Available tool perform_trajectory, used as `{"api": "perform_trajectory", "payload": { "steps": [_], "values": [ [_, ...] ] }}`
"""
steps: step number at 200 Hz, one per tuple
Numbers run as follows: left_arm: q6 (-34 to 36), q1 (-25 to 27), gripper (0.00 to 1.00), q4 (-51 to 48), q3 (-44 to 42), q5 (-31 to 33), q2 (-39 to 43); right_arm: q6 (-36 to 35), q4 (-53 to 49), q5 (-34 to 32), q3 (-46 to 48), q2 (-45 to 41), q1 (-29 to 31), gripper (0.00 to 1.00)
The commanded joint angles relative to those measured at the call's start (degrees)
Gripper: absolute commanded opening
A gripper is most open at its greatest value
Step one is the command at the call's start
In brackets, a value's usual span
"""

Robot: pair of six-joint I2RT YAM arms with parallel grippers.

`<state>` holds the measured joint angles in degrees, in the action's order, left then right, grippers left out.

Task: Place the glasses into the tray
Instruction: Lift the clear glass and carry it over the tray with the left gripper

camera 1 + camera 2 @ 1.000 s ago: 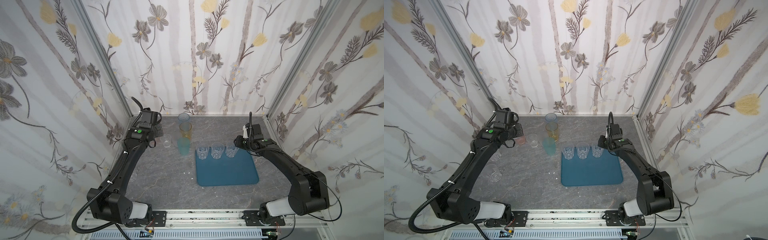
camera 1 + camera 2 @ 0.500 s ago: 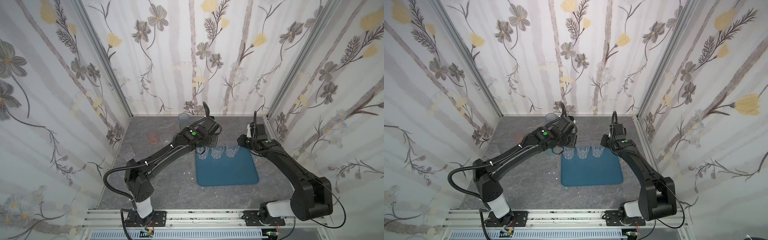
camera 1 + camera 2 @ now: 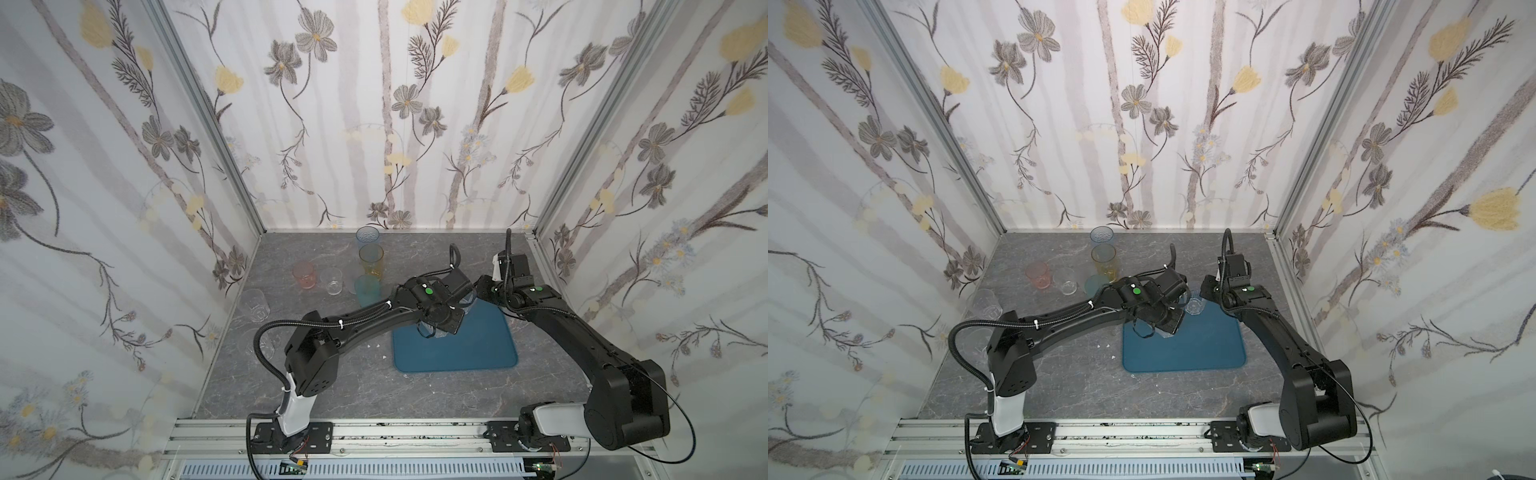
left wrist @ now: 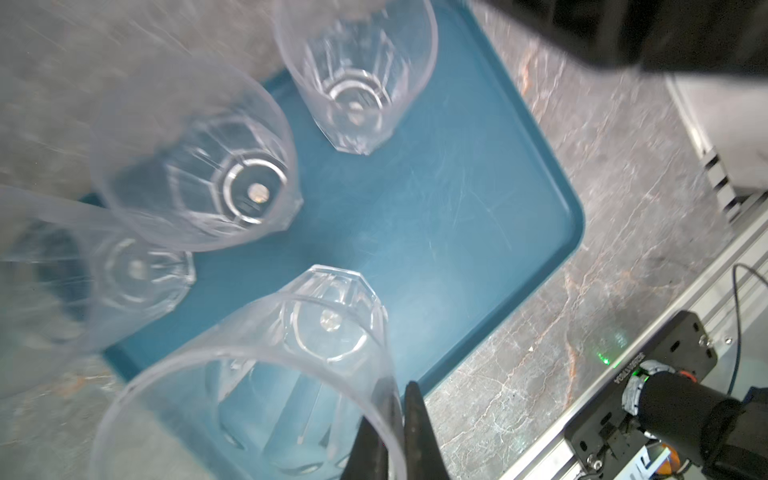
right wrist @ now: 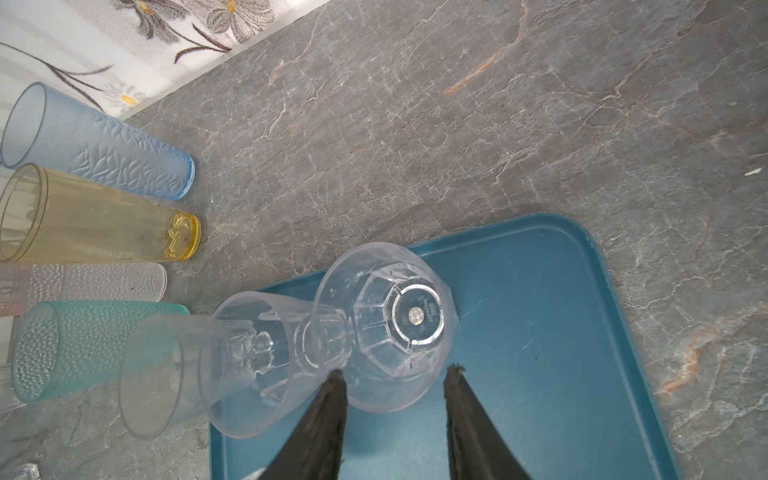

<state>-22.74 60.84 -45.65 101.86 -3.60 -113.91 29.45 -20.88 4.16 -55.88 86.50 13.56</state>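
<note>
Nearest us in both top views, the two arms rise from the rail [image 3: 415, 432] along the bottom edge. The left arm runs diagonally to frame centre and bends its wrist down over the blue tray [image 3: 478, 353], hiding its own fingers. Only the left wrist view shows the left gripper [image 4: 390, 415] clamped on the rim of a clear faceted glass [image 4: 257, 374], which leans over the tray's bare middle; we cannot tell whether its base rests there. The right arm arches from lower right to the tray's far right corner. In the right wrist view the right gripper [image 5: 395, 372] has its jaws apart, astride the rim of the end glass [image 5: 395, 324], one of three clear ones on the tray's far edge. Writing on that glass's base is too small to read. Farther back, off the tray, stand the teal glass [image 5: 83, 349], amber glass [image 5: 95, 216] and blue glass [image 5: 95, 141], with a pink glass [image 3: 303, 275] left of them in both top views
</note>
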Motion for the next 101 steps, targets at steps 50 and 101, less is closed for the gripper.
{"api": "perform_trajectory", "payload": {
  "steps": [50, 101],
  "values": [
    [2.76, 1.74, 0.08, 2.32, 2.99, 1.62, -6.55, 1.81, 1.70, -1.24, 5.31, -4.31, 1.67, 0.40],
    [3.84, 1.83, 0.25, 2.58, 4.13, 2.00, -6.72, 2.53, 2.08, -1.79, 8.93, -7.52, 1.64, 0.41]
  ]
}}
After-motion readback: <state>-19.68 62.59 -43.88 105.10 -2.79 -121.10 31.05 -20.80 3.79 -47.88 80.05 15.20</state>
